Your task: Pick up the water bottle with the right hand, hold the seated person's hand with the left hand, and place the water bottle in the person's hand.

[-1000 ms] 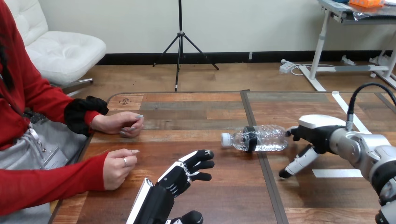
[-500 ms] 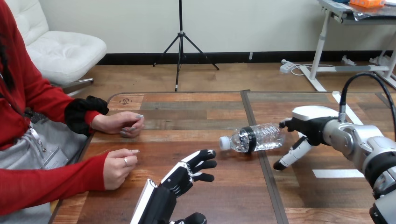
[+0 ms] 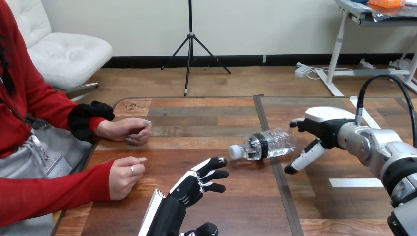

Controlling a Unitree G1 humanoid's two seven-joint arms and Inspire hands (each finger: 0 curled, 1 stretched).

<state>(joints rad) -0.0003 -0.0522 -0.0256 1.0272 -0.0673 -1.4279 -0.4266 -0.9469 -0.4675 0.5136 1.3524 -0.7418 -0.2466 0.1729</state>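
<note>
A clear water bottle (image 3: 265,145) with a black label band and white cap lies on the wooden table (image 3: 196,113), its cap pointing left and slightly toward me. My right hand (image 3: 322,129) is at the bottle's base end, fingers reaching behind the base and the thumb held straight out on the near side, apart from the bottle; nothing is gripped. My left hand (image 3: 196,184) hovers low at the front centre, fingers relaxed and open. The person's hand at the view's lower left (image 3: 125,174) rests loosely curled at the table edge, a short gap from my left hand.
The person's other hand (image 3: 125,130) lies on the table further back at the left. A strip of white tape (image 3: 354,182) marks the table at the right, and a seam runs front to back through the middle.
My right hand has moved left and away from me. The bottle has turned, its cap swinging nearer to me. My left hand has barely shifted.
</note>
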